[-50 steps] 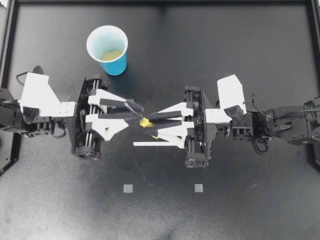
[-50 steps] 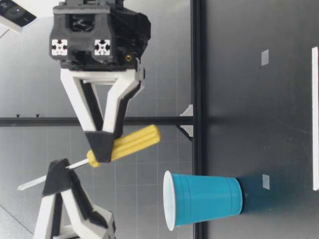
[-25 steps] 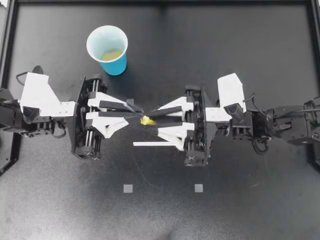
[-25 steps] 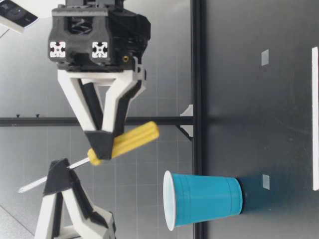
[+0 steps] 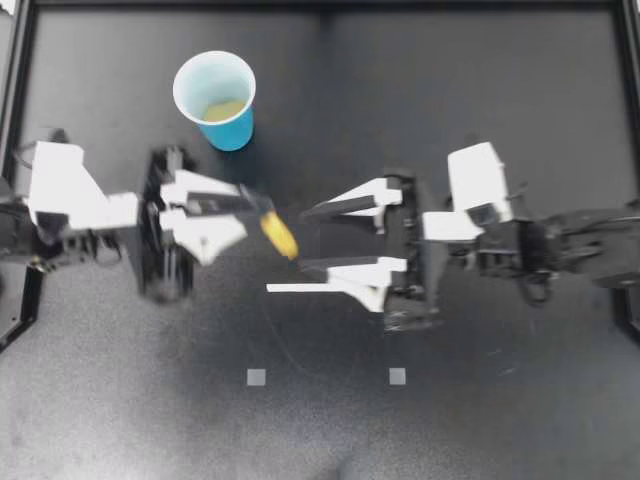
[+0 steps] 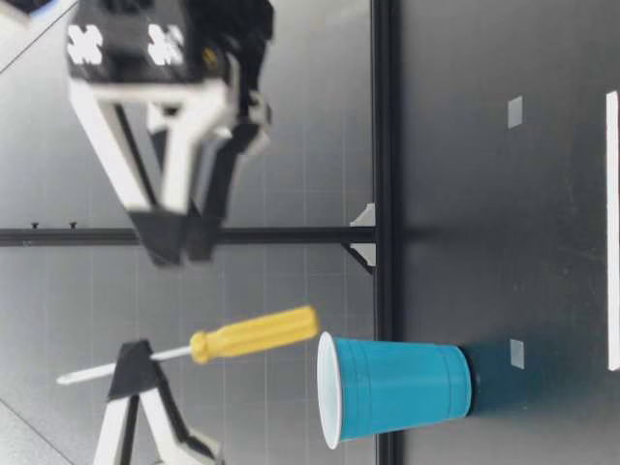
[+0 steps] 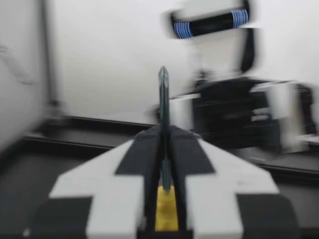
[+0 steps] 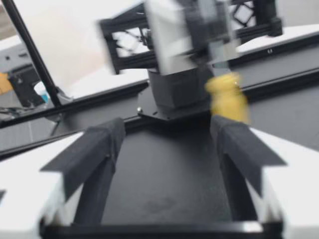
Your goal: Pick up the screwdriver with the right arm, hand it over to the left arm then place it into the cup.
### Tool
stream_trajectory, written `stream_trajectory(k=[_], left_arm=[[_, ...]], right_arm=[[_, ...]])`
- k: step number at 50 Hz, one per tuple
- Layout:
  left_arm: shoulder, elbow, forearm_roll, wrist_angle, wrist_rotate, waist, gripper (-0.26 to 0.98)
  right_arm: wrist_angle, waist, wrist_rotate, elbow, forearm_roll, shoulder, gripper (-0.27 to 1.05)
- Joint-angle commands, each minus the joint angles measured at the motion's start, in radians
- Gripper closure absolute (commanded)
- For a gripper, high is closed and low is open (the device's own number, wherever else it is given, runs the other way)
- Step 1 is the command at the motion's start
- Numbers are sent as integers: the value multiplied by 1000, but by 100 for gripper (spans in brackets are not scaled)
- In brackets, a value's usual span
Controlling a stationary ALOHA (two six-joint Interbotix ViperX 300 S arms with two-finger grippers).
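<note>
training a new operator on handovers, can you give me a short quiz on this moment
1. Multiple choice: my right gripper is
A) open, apart from the screwdriver
B) shut on its yellow handle
C) shut on its metal shaft

2. True or false: the screwdriver lies inside the cup.

3. Fill in: my left gripper is shut on the screwdriver's metal ____.

Key
1. A
2. False: it is held in the air, apart from the cup.
3. shaft
</note>
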Motion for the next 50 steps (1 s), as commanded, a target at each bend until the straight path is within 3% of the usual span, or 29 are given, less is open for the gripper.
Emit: stream_trajectory(k=[1, 13, 22, 39, 50], left_arm=[[-46, 5, -51, -5, 52, 37, 62], [-72, 32, -189, -5, 245, 196, 62], [-34, 48, -235, -3, 282, 270, 62], [84, 15, -298, -5, 268, 281, 60], [94, -3, -304, -5, 276, 281, 44]], right_arm=[[-3, -5, 0, 17, 0, -67, 8], [-3, -5, -5, 81, 2, -152, 8], [-2, -6, -5, 91, 2, -164, 8], [-3, -6, -5, 92, 2, -160, 8], [-3, -6, -3, 92, 2, -161, 8]])
